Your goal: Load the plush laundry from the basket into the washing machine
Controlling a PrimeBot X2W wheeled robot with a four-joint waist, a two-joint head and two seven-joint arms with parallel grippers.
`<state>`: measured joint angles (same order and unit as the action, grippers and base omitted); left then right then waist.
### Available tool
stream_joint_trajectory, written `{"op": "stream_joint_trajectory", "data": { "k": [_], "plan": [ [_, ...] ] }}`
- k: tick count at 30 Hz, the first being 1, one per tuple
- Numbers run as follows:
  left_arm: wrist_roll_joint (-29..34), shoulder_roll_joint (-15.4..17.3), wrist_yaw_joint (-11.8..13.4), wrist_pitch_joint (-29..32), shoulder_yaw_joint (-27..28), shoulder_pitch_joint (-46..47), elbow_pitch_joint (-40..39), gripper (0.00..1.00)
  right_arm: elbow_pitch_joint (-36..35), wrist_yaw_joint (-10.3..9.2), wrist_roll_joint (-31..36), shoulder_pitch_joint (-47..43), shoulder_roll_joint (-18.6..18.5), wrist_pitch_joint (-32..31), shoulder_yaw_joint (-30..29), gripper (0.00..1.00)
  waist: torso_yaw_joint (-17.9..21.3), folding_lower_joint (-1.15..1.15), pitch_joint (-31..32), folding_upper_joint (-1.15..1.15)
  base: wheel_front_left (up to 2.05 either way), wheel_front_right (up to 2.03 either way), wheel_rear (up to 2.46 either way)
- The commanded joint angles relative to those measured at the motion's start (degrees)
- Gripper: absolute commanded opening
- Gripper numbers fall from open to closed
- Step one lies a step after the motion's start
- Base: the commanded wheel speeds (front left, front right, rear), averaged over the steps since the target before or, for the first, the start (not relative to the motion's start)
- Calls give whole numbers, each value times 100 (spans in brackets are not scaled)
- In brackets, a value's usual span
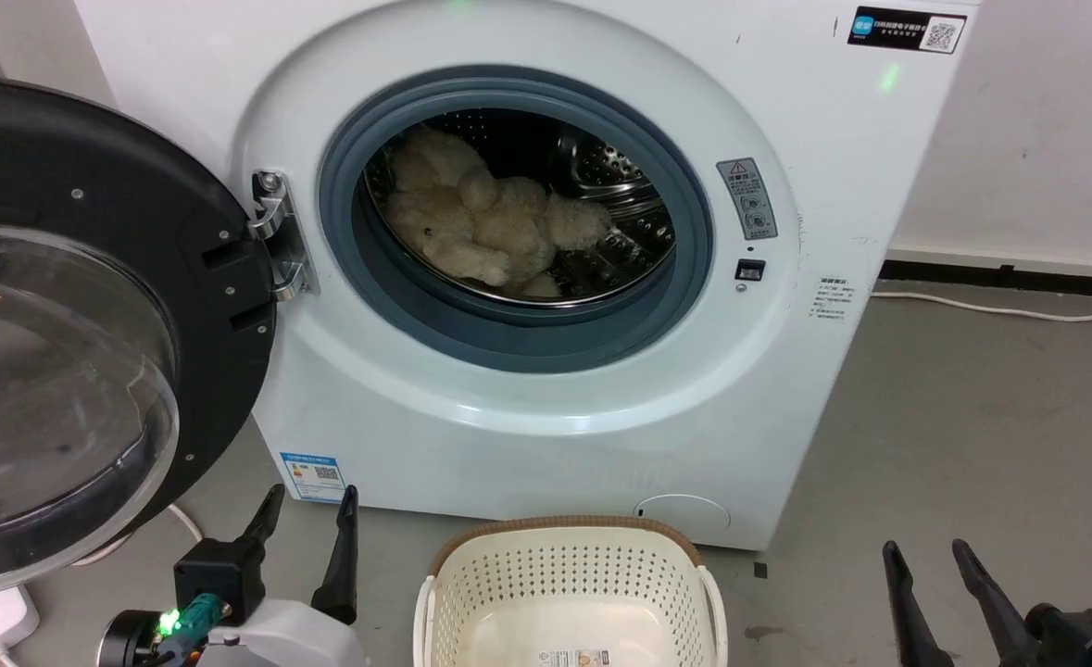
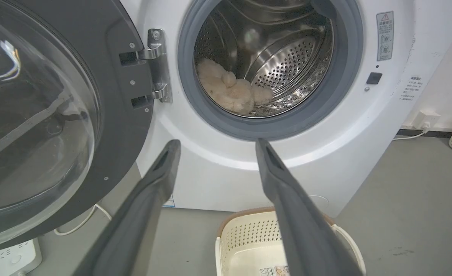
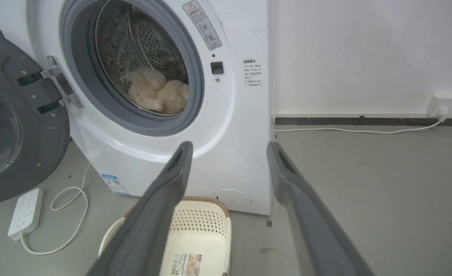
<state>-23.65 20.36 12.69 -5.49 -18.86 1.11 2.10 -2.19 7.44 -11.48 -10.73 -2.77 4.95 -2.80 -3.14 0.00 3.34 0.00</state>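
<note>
The plush laundry [image 1: 485, 222] lies inside the steel drum [image 1: 620, 185] of the washing machine [image 1: 527, 435], toward the drum's lower left, and the black-framed door [image 1: 92, 185] is swung wide open. The basket [image 1: 569, 565] stands on the floor [image 1: 972, 417] just before the machine, between the left hand [image 1: 313, 491] and the right hand [image 1: 925, 548], each with its fingers spread apart.

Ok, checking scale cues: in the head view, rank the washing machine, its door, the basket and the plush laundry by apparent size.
1. washing machine
2. door, nearer the camera
3. basket and plush laundry: about alike; basket cropped and nearer, so unranked
</note>
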Motion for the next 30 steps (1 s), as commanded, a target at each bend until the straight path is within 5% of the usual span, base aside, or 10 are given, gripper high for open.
{"op": "stream_joint_trajectory", "data": {
  "k": [1,25,26,30],
  "plan": [
    [-20,19,23,33,2,-74,-21,100,-42,5,26,-91,-10,-21,12,100,-3,0,-12,0,0,0,0],
    [-173,-4,52,-103,32,-28,66,100,-73,5,-35,-55,-10,-75,65,100,16,0,-72,0,0,0,0],
    [-123,-3,26,-64,15,0,51,0,-39,0,-13,-24,0,-83,57,0,16,1,-71,0,0,0,0],
    [-120,-4,24,-60,13,1,50,0,-37,0,-13,-24,0,-84,55,0,18,1,-73,0,0,0,0]
  ]
}}
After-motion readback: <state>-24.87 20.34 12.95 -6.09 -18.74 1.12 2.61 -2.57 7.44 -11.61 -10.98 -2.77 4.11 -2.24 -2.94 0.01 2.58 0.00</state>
